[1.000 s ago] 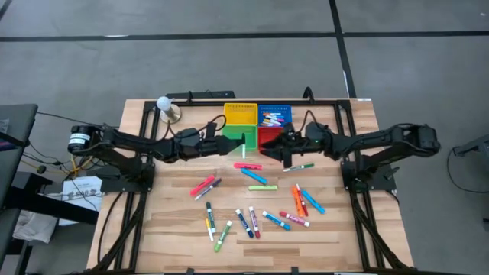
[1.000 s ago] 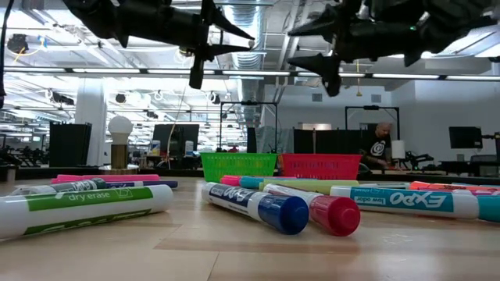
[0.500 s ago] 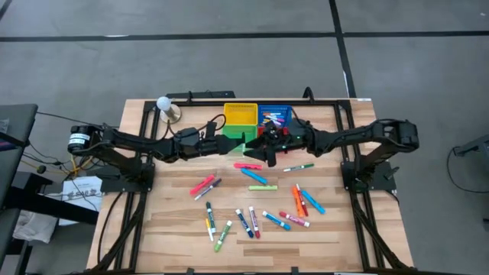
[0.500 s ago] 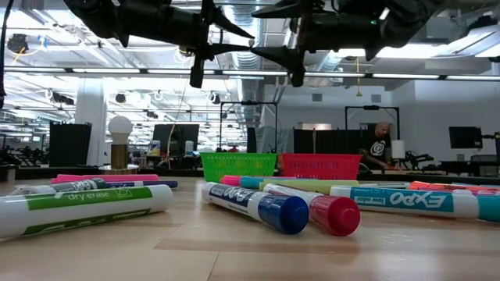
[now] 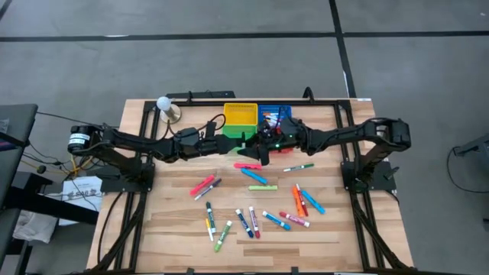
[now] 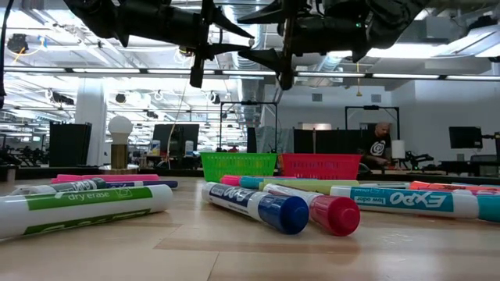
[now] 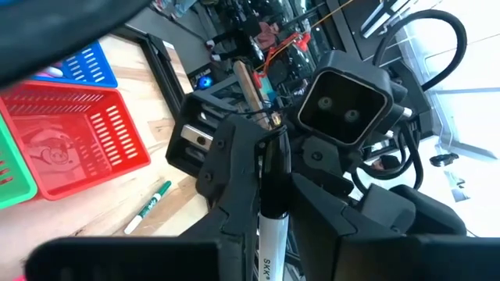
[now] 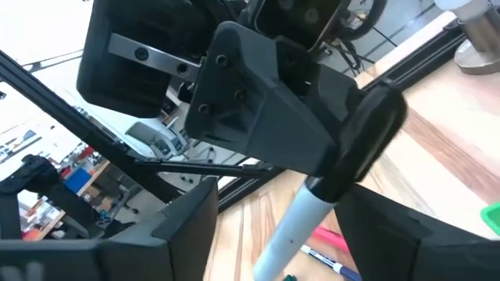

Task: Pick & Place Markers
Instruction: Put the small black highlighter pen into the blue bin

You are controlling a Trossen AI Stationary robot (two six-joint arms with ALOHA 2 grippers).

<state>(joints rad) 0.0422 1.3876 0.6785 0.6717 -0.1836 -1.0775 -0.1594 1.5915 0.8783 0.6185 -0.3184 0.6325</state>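
My left gripper [image 5: 243, 143] reaches in from the table's left above the green basket [image 5: 231, 138] and is shut on a white marker [image 7: 269, 226], which also shows in the right wrist view [image 8: 291, 225]. My right gripper [image 5: 257, 149] faces it from the right and is open. Its fingers [image 7: 231, 181] stand on either side of the same marker without plainly touching it. Both grippers hang high above the table in the low view, left [image 6: 234, 43] and right [image 6: 262, 35]. Many other markers [image 5: 252, 177] lie flat on the wood. A few lie in the blue basket [image 5: 276, 115]. My left gripper pinches the white marker between its two fingers, coming in level from the table's left with the marker lying across them. The held end [image 8: 309, 195] is a black cap, which shows between the fingers; the rest sticks out free. The marker is lifted clear of the table.
Four mesh baskets sit at the far middle: yellow [image 5: 240, 114], blue, green and red [image 5: 273, 137], the red partly under my right arm. A white bulb-like object [image 5: 163, 105] stands at the far left corner. Loose markers [image 5: 299, 203] cover the near half.
My right gripper has moved toward the table's left, from beside the red basket to my left gripper, and its open fingers now bracket the held marker. The marker has stayed in place.
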